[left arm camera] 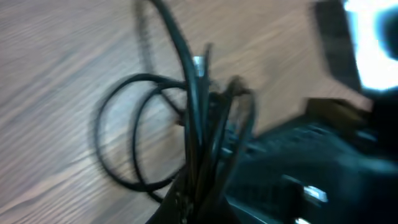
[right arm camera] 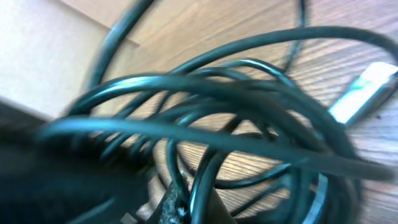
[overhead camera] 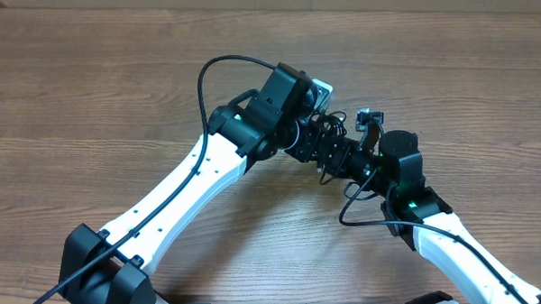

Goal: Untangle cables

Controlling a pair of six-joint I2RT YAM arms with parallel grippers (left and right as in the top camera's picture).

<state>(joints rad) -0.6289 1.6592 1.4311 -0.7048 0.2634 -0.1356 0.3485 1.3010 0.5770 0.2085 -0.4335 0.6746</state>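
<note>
Cables [right arm camera: 249,93]: thin black flexible cords, not yet separated. Nearest the right gripper [overhead camera: 345,160], a bunch of strands pinched between fingers pressed together at the bottom of the right wrist view. Beyond that, many overlapping loops crossing one another, with a flat silver metal plug end [right arm camera: 367,90] at the outer edge.

Much the same at the left gripper [overhead camera: 318,143]: closed on a gathered bundle rising from the lower edge of the left wrist view. Small silver plug tip [left arm camera: 198,62] visible among the strands. Two rounded loops spread to the side over the brown wood-grain table [overhead camera: 92,92]. Both wrist views blurred; single cords not traceable.

From overhead, bundle located between the two sets of fingertips near mid-table, largely hidden by the arms. Lifted, not resting.

Assessment: early stage. Bundle gripped from both sides; no cord freed, no plug drawn clear of the loops. Remaining: loosen the crossings, draw one cord out, lay both apart.
</note>
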